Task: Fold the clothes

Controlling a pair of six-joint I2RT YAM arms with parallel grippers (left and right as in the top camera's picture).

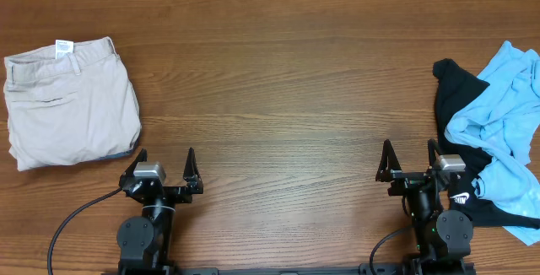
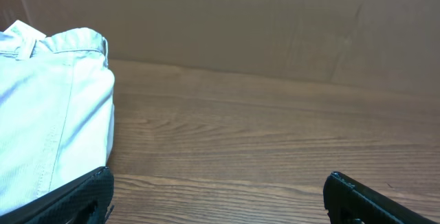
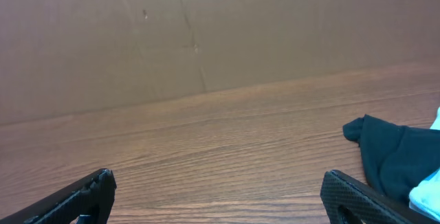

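Note:
Folded beige shorts [image 1: 69, 102] lie at the table's left; the left wrist view has them at its left edge [image 2: 48, 114]. A crumpled light blue T-shirt [image 1: 506, 127] sits on a black garment [image 1: 460, 115] at the right edge; the black garment [image 3: 392, 159] shows in the right wrist view. My left gripper [image 1: 166, 164] stands open near the front edge, just right of the shorts' near corner, holding nothing. My right gripper [image 1: 409, 159] is open too, just left of the pile. Bare wood shows between both pairs of fingers [image 2: 75, 196] [image 3: 357, 196].
A brown cardboard wall [image 2: 240, 25] closes off the far side of the wooden table [image 1: 278, 98]. Black cables run from both grippers at the front edge.

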